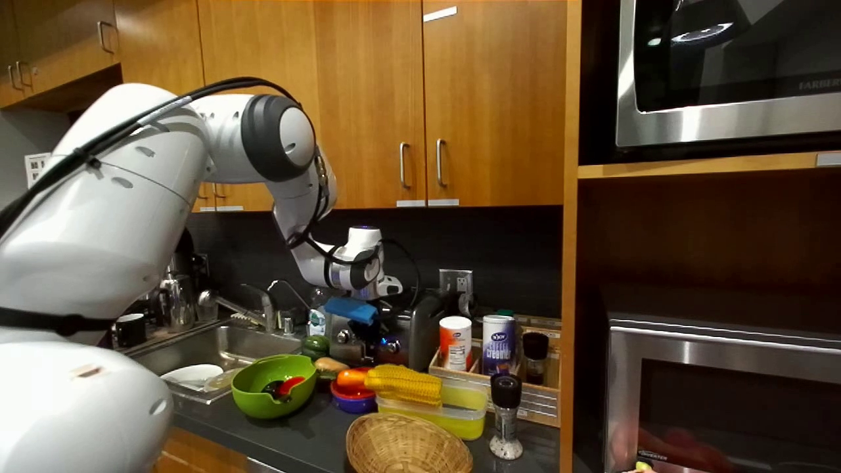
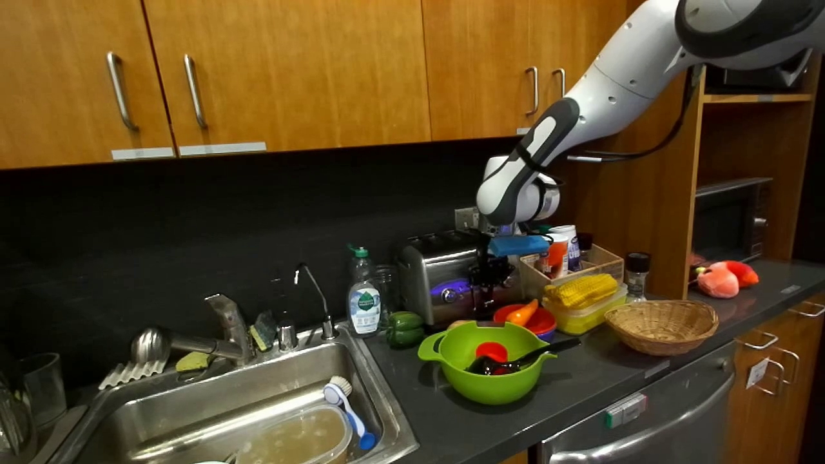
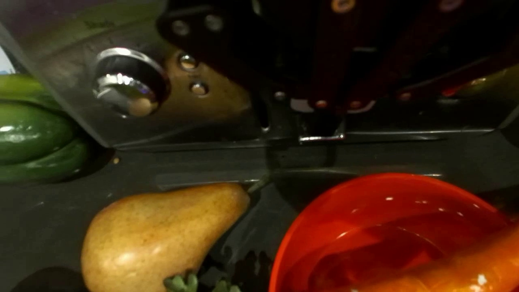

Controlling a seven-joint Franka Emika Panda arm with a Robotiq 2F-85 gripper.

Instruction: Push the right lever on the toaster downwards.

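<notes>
The dark grey, shiny toaster (image 1: 426, 335) stands against the back wall; it also shows in an exterior view (image 2: 419, 283). Its front face (image 3: 227, 121), with a round knob (image 3: 125, 83) and small buttons at the left, fills the top of the wrist view. My black gripper (image 3: 333, 106) points down close in front of the toaster's middle, also seen in an exterior view (image 2: 483, 303). Its fingers look together, with nothing visible between them. A chrome-edged piece (image 3: 322, 138) shows just under the fingertips; I cannot tell if it is a lever. The right lever is hidden behind the gripper.
A pear (image 3: 158, 231), a red bowl (image 3: 292, 231) with an orange vegetable and a green pepper (image 3: 36, 134) lie in front of the toaster. A green bowl (image 2: 490, 386), yellow container (image 1: 470, 420), wicker basket (image 1: 401, 447) and canister tray (image 1: 542, 407) stand nearby.
</notes>
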